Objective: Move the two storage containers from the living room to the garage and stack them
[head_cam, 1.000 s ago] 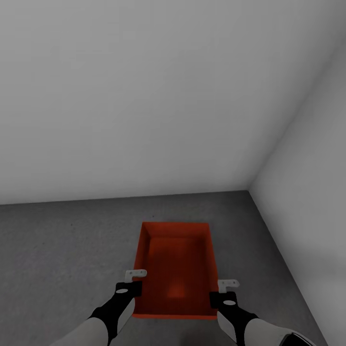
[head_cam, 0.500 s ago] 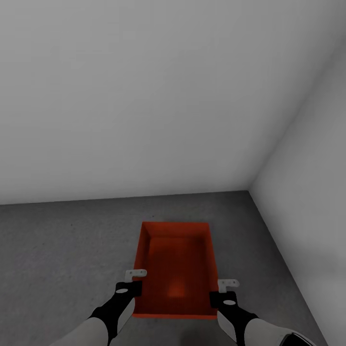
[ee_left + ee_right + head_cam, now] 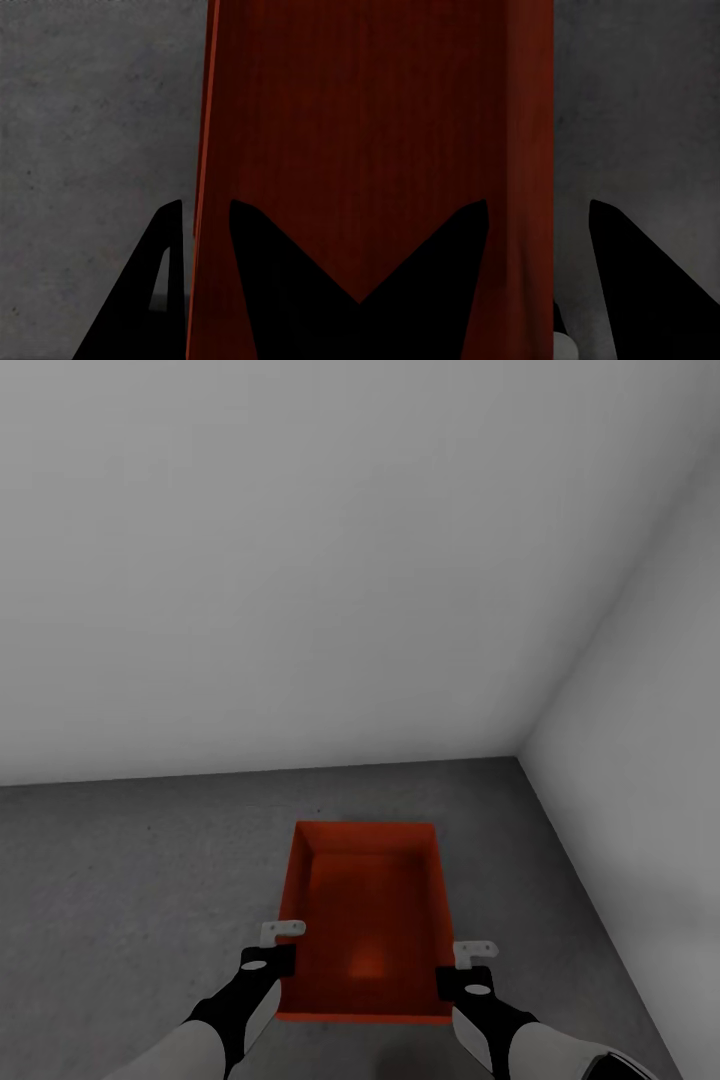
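Head view first: nothing has shifted across the last second. The white walls (image 3: 330,560), the grey concrete floor (image 3: 130,880) and the orange-red storage container (image 3: 365,915) sit just as they did, and both arms hold their pose. To me that reads as a pause before the lift: 1 container looks to be nested in a second on the garage floor, near the wall corner, so the likely next step is to lift it off the second.

The left gripper (image 3: 282,940) sits at the container's left long wall, the right gripper (image 3: 466,957) at its right long wall, both toward the container's near end.

The wrist views add what the head view cannot settle. In the left wrist view the left gripper (image 3: 199,225) straddles the thin container wall (image 3: 206,112), narrow, dark fingers (image 3: 169,255) close on either side, apparently pinching it. In the right wrist view the right gripper (image 3: 536,217) straddles its wall too, but stands wider, with visible slack on the floor side.
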Controlling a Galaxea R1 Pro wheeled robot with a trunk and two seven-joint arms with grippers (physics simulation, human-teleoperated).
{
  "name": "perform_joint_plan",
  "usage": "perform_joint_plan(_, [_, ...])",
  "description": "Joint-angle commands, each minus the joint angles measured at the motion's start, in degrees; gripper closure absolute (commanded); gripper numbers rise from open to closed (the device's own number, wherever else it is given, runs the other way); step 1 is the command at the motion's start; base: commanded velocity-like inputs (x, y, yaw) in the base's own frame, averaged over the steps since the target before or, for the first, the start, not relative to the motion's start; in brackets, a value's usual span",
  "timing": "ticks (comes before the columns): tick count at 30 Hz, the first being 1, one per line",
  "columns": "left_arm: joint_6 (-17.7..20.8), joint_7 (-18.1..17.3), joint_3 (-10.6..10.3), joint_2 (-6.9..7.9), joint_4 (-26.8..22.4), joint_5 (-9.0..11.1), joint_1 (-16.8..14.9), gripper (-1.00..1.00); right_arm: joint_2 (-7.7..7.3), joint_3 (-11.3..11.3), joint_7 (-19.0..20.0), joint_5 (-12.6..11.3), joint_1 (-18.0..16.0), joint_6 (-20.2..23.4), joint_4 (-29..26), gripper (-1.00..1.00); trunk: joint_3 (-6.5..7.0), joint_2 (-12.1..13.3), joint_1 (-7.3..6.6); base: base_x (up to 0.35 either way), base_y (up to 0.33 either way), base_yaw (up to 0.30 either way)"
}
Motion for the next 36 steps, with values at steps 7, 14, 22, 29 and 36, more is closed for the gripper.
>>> perform_joint_plan(7, [0.41,0.34,1.12,0.03,-3.57,-0.9,-0.03,1.0,-0.01,-0.12,-0.09,-1.14,-0.01,-0.24,2.03,1.0,-0.05,-0.04,0.01,0.083,0.0,0.0])
perform_joint_plan(14, [0.41,0.35,1.2,0.03,-3.59,-0.96,-0.03,1.0,-0.01,-0.12,-0.09,-1.14,-0.01,-0.24,2.03,1.0,-0.05,-0.04,0.01,0.246,0.0,0.0])
perform_joint_plan(22, [0.41,0.35,1.19,0.03,-3.58,-0.97,-0.03,1.0,-0.01,-0.12,-0.08,-1.14,-0.01,-0.24,2.03,1.0,-0.05,-0.04,0.01,0.025,0.0,0.0])
perform_joint_plan(29, [0.41,0.35,1.15,0.03,-3.58,-0.97,-0.03,1.0,-0.01,-0.12,-0.1,-1.14,-0.01,-0.24,2.03,1.0,-0.05,-0.04,0.01,0.001,0.0,0.0])
perform_joint_plan(36, [0.41,0.35,1.12,0.03,-3.57,-0.88,-0.03,1.0,-0.01,-0.12,-0.1,-1.14,-0.01,-0.24,2.03,1.0,-0.05,-0.04,0.01,0.0,0.0,0.0])
